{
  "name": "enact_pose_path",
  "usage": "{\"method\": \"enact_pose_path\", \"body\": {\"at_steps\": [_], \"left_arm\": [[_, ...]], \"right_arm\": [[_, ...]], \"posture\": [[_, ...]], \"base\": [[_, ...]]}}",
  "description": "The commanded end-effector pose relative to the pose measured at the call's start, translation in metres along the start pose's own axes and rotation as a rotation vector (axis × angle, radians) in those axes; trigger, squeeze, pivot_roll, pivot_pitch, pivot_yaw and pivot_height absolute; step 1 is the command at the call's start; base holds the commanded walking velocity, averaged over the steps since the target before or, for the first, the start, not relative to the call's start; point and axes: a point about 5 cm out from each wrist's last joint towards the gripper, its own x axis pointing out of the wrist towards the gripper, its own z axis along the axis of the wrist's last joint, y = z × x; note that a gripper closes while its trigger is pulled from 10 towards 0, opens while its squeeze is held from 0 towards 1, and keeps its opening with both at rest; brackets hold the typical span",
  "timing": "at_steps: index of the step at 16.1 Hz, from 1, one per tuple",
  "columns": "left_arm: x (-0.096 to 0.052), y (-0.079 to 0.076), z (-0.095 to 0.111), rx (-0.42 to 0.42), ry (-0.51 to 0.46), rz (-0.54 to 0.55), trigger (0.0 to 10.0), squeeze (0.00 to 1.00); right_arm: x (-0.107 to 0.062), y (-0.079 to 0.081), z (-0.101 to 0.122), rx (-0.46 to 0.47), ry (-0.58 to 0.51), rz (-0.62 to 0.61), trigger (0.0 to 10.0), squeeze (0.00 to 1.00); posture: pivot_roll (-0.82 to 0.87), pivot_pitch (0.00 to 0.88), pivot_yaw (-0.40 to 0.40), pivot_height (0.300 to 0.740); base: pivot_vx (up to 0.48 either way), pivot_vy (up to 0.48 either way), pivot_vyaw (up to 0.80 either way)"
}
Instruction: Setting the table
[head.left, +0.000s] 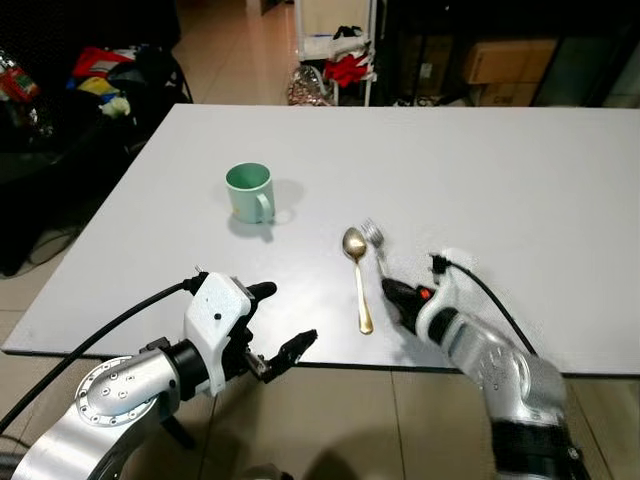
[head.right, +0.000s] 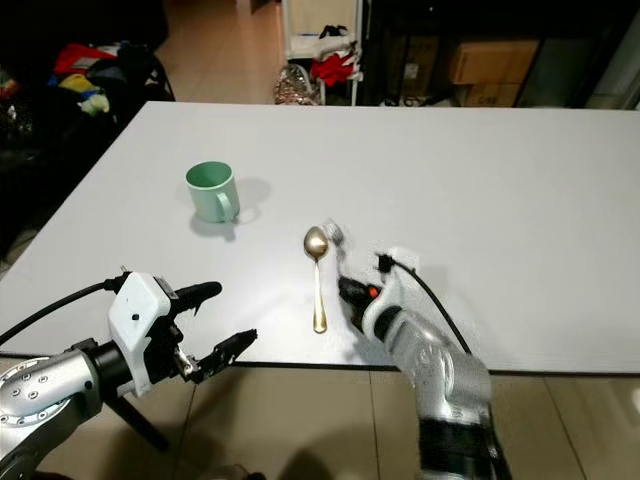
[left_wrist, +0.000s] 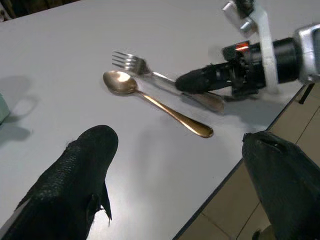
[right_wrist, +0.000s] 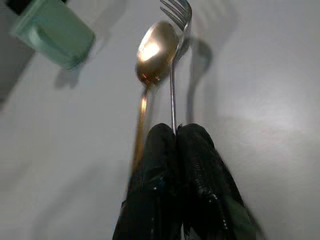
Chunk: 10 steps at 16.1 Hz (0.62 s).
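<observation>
Mug (head.left: 250, 192) on bench (head.left: 520, 200), left of centre. Spoon (head.left: 358, 278) to its right, nearer the near edge; fork (head.left: 375, 240) just right of spoon. Right end effector (head.left: 393, 292) at fork's handle; left end effector (head.left: 275, 325) over near edge, left of spoon.

You have a bright, evenly lit desk (head.left: 480, 170) from overhead light, while the room behind falls off dim. The mug (head.left: 249, 192) throws a soft shadow to its right. Head views are sharp, the desk's edges splaying wide toward you. In the right wrist view the spoon (right_wrist: 156, 52) catches glare — the claw (right_wrist: 176, 131) fingertips close to the lens are blurred, and so is the mug.
</observation>
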Motion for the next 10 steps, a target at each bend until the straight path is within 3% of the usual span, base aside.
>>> {"method": "enact_pose_path", "body": {"at_steps": [1, 2, 3, 4, 7, 10], "left_arm": [[-0.001, 0.003, 0.000, 0.011, 0.009, -0.002, 10.0, 0.00], [-0.001, 0.004, 0.000, 0.014, 0.012, -0.003, 10.0, 0.00], [-0.002, 0.004, 0.000, 0.016, 0.015, -0.004, 10.0, 0.00], [-0.003, 0.004, 0.000, 0.018, 0.017, -0.003, 10.0, 0.00], [-0.003, 0.004, 0.001, 0.017, 0.016, -0.002, 10.0, 0.00], [-0.003, 0.004, 0.002, 0.016, 0.012, 0.000, 10.0, 0.00]], "right_arm": [[0.004, 0.001, -0.002, 0.038, 0.007, 0.024, 0.0, 0.00], [0.006, 0.000, -0.002, 0.036, 0.026, 0.020, 0.5, 0.00], [0.007, -0.002, -0.003, 0.008, 0.059, -0.009, 9.1, 0.00], [0.007, -0.005, 0.000, 0.013, 0.065, -0.035, 10.0, 0.00], [0.001, -0.013, 0.001, 0.047, 0.093, -0.096, 10.0, 0.00], [-0.014, -0.015, 0.007, 0.029, 0.052, -0.123, 10.0, 0.00]], "posture": [[0.09, 0.000, 0.074, 0.740], [0.09, 0.000, 0.074, 0.740], [0.10, 0.000, 0.074, 0.740], [0.10, 0.000, 0.071, 0.740], [0.10, 0.000, 0.064, 0.740], [0.10, 0.000, 0.062, 0.740]], "base": [[0.000, 0.000, 0.00], [0.000, 0.000, 0.00], [0.000, 0.000, 0.00], [0.000, 0.000, 0.00], [0.000, 0.000, 0.00], [0.000, 0.000, 0.00]]}}
